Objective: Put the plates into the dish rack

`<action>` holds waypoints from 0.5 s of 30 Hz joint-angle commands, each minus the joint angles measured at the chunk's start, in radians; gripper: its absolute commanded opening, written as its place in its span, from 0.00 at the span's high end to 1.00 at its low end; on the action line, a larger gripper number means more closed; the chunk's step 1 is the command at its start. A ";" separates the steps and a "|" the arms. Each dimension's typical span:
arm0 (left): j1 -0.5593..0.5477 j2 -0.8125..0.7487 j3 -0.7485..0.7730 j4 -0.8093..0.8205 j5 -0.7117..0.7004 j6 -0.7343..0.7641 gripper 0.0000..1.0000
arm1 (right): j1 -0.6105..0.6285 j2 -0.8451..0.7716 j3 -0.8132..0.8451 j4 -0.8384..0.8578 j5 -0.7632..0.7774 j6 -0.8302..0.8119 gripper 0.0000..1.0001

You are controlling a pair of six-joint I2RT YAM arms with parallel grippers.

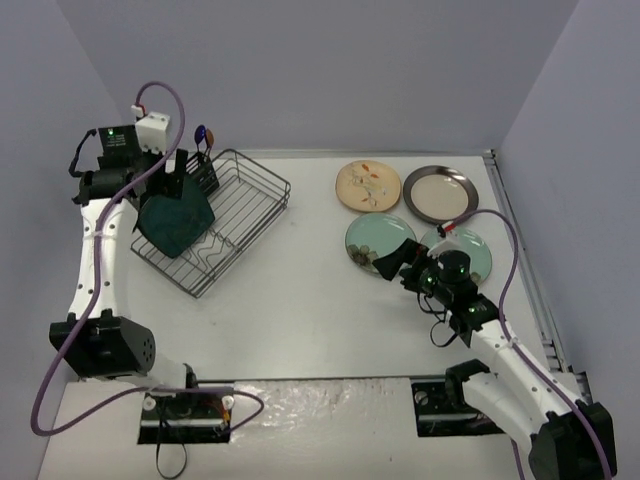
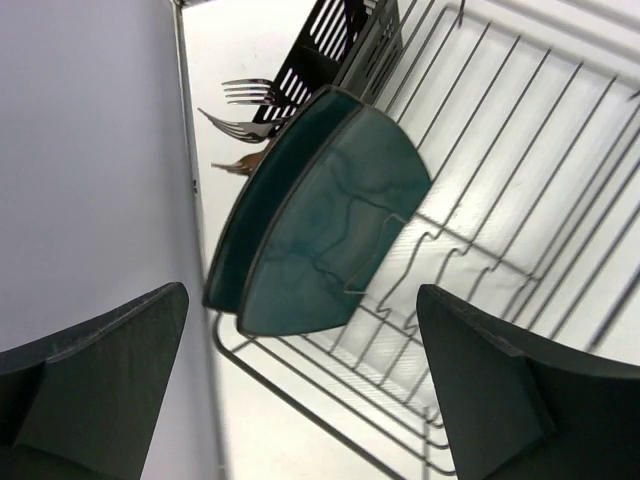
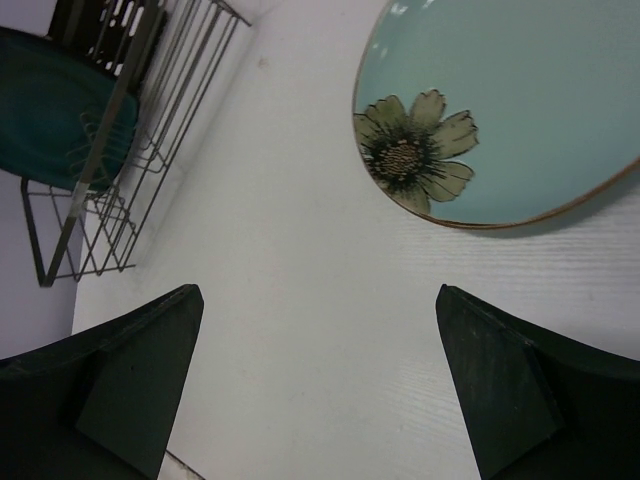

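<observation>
Two dark teal square plates (image 1: 173,222) stand on edge side by side at the left end of the black wire dish rack (image 1: 268,183); in the left wrist view they are the front one (image 2: 335,235) and the back one (image 2: 262,215). My left gripper (image 1: 170,178) hangs open just above them, and its jaws (image 2: 300,295) hold nothing. Over bare table beside the flowered mint plate (image 1: 372,242) (image 3: 500,130), my right gripper (image 1: 395,262) (image 3: 318,292) is open and empty. A second mint plate (image 1: 472,252) is partly hidden by the right arm. The cream floral plate (image 1: 368,186) and the beige dark-rimmed plate (image 1: 440,193) lie flat behind.
A dark slotted cutlery holder (image 1: 203,172) with forks (image 2: 245,95) stands at the rack's far left corner. The left wall runs close beside the rack. The rack's right half (image 2: 520,200) holds only wavy wire dividers.
</observation>
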 commanded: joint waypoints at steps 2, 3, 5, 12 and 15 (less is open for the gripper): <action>-0.007 -0.270 -0.193 0.190 0.034 -0.258 0.03 | -0.018 -0.016 -0.029 -0.042 0.176 0.071 0.00; -0.007 -0.337 -0.252 0.212 0.056 -0.303 0.03 | -0.019 -0.012 -0.038 -0.044 0.201 0.085 0.00; -0.007 -0.456 -0.374 0.256 0.109 -0.391 0.03 | -0.023 0.001 -0.054 -0.046 0.249 0.111 0.00; -0.038 -0.697 -0.709 0.382 0.313 -0.534 0.03 | -0.034 0.093 -0.110 0.048 0.343 0.198 0.04; -0.064 -0.753 -0.796 0.394 0.315 -0.528 0.03 | -0.036 0.150 -0.125 0.143 0.363 0.231 0.07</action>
